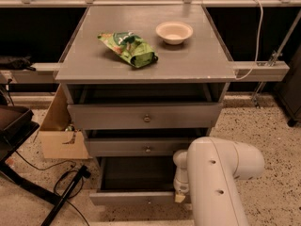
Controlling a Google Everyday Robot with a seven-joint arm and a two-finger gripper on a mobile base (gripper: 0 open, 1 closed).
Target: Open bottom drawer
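The bottom drawer of the grey cabinet stands pulled out, with its dark inside showing and its slim front panel low in the view. My gripper hangs at the end of the white arm at the right end of that front panel, at its top edge. The arm hides the drawer's right side. The mid-sized drawer and the widest drawer above it each show a small round knob.
A green snack bag and a white bowl lie on the cabinet top. A cardboard box stands left of the cabinet. Black cables and a stand leg lie on the speckled floor at the left.
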